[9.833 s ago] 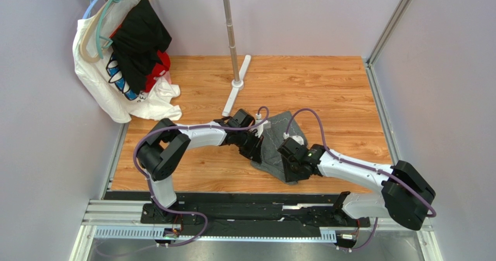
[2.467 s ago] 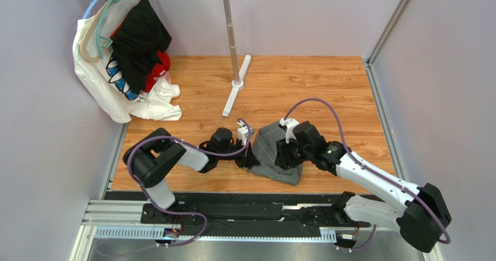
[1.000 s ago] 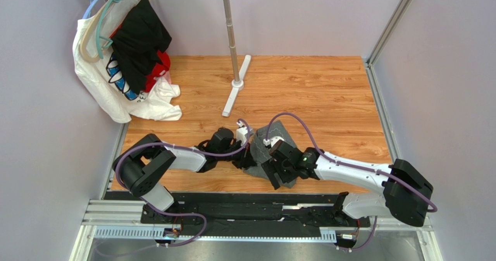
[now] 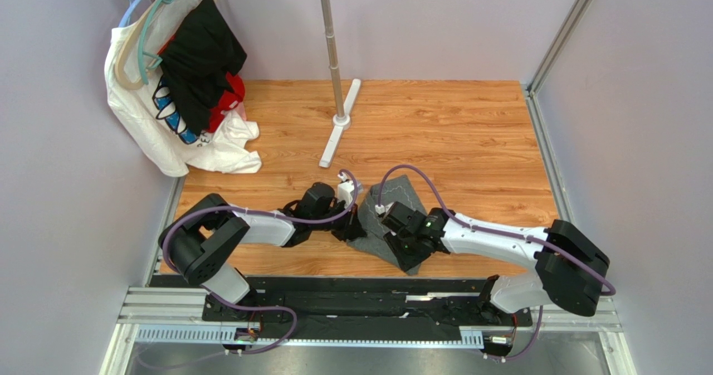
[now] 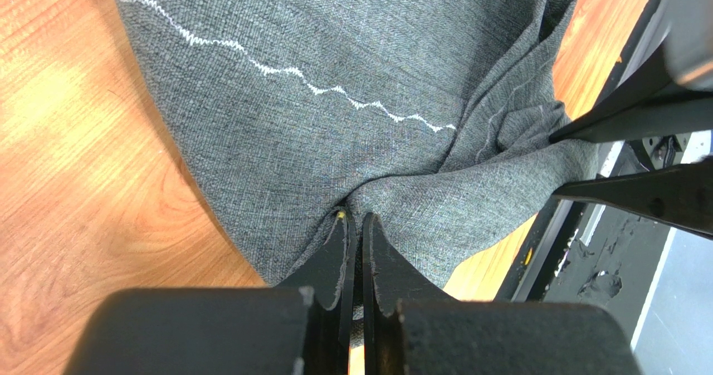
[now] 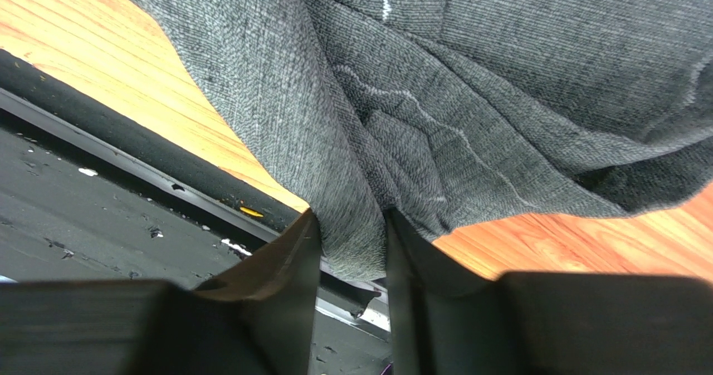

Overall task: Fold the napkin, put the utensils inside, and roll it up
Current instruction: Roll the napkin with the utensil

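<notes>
Moments on, the napkin point(image 4: 406, 195) lay bunched rather than flat on the wooden table point(image 4: 477, 133), close to its near edge and between the two arms. The right gripper point(image 6: 347, 224) had its jaws partly open a second earlier and was now closing them on a thick fold at the cloth's near side. The left gripper point(image 5: 353, 220), jaws pressed together, kept its pinch on the napkin's left edge, just near of the pale stitched line point(image 5: 293, 70), so both tools worked the same cloth from opposite sides. Judged from this, the folding step was still under way. With a second grip being taken, the arms looked set to lift or draw a flap across, but no neat fold had formed and deep creases ran between the two grippers. No utensils could be seen in any view, so the later steps appeared untouched. Seen from above, the right arm had also swung in toward the left since a second before, and the two wrists sat close together, which left little room to work. The thick fold sat right by the table's near edge, beside the black rail point(image 4: 335, 285), where a low pull might drag it off the wood. Well apart at the far side stood a metal stand point(image 4: 330, 49), with clothes point(image 4: 188, 74) on hangers in the far left corner. Neither was near the work.
</notes>
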`<state>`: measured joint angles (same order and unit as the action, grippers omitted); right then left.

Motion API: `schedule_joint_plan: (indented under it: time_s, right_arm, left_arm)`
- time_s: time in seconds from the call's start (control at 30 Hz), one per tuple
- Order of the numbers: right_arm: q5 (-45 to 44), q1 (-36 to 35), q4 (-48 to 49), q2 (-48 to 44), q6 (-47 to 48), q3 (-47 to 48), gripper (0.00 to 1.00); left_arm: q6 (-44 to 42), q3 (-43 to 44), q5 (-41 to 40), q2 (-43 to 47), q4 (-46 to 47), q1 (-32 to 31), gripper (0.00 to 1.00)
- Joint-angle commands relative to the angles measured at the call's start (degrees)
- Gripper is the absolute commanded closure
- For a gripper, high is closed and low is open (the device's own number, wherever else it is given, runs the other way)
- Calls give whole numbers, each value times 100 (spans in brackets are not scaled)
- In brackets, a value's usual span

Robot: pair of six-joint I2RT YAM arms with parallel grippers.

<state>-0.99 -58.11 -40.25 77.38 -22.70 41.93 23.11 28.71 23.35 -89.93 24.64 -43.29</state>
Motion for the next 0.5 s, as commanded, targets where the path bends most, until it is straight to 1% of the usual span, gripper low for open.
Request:
schedule_joint_plan:
  time_s: [0.0,0.07,0.2,0.37,0.47]
  right_arm:
    - [345,-34,-124,215,-112,131,69]
    - [398,-43,-36,259,-129,105,72]
    - [241,-25,-18,453,-173,105,72]
    - [117,71,-273,559,-288,184,65]
    - [424,168,-247,392,-296,192,63]
  left_arm:
    - [-290,-181,-832,-209,-1163,136,100]
    - [-272,-181,-859,-148,-1198,136,100]
    - [-299,-164,-1026,-112,-1304,136,100]
    - [-255,-164,-1070,-192,-1366,145,100]
    - [-272,-146,-1044,-156,-1374,145,100]
